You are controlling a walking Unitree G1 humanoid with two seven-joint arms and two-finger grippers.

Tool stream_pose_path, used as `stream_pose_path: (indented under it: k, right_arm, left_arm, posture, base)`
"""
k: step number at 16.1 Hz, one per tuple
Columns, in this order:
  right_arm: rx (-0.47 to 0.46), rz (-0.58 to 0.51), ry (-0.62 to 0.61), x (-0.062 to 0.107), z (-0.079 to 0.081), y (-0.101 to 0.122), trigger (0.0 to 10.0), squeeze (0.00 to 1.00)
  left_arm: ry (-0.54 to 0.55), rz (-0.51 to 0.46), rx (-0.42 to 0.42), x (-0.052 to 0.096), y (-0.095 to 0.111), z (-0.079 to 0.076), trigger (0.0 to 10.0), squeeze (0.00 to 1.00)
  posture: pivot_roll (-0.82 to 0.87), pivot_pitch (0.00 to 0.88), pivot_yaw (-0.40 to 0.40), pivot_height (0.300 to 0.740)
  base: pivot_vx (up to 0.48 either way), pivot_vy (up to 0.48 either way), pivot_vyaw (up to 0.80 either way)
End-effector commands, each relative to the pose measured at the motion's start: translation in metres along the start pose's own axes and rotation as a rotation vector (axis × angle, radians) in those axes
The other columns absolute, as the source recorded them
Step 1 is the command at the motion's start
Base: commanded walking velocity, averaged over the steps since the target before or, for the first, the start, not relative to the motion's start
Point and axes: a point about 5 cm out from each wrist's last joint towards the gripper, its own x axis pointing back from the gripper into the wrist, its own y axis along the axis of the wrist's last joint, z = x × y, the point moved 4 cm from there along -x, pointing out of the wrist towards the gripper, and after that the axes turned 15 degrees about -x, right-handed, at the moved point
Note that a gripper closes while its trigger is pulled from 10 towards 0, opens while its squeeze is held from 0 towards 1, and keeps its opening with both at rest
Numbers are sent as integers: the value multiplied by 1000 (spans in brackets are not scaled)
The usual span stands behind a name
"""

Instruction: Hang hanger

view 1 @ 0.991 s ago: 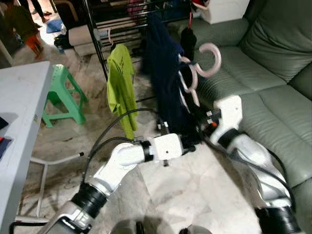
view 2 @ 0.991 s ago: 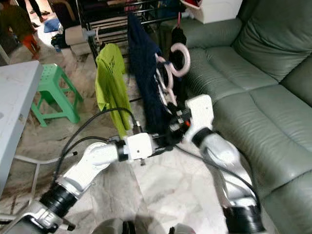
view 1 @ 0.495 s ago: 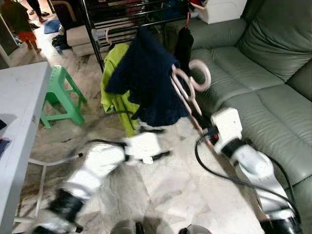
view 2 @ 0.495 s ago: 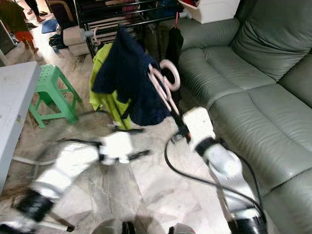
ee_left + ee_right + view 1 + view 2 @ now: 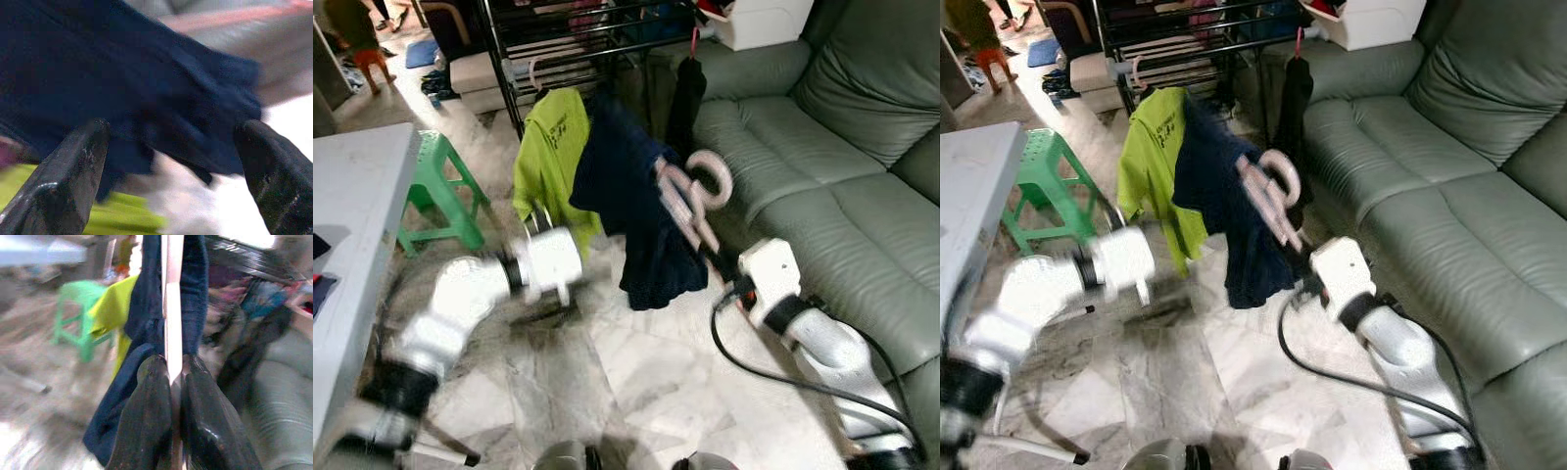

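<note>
Left gripper (image 5: 171, 161) has let go and pulled back from the navy garment (image 5: 636, 211), arm blurred. Head views: right gripper (image 5: 724, 277) holds the pink hanger (image 5: 690, 196) up, garment draped on it, in front of the black rack (image 5: 568, 39) beside a lime shirt (image 5: 548, 157). Left wrist: fingers (image 5: 73, 171) spread wide, empty. Right wrist: fingers (image 5: 146, 421) clamped on the hanger shaft.

Marble-looking floor (image 5: 656, 372), green sofa (image 5: 842, 166), green stool (image 5: 435, 196), white table (image 5: 352, 225).
</note>
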Motion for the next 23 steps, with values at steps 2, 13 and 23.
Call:
stream_pose_path:
  k: [2, 13, 23]
  right_arm:
    - [38, 11, 67, 9, 1, -1, 10000, 0]
    - [62, 241, 331, 43, 9, -30, 10000, 0]
    - [119, 277, 439, 47, 22, -31, 10000, 0]
  left_arm:
    - [-6, 32, -32, 7, -11, 2, 10000, 1000]
    - [-186, 16, -168, 17, -32, -17, 10000, 0]
    - [-317, -26, -179, 8, -32, -26, 0, 0]
  posture:
    - [-34, 0, 43, 740]
    - [-49, 8, 47, 740]
    - [-58, 9, 63, 740]
  base:
    - [0, 0, 0]
    - [0, 0, 0]
    - [0, 0, 0]
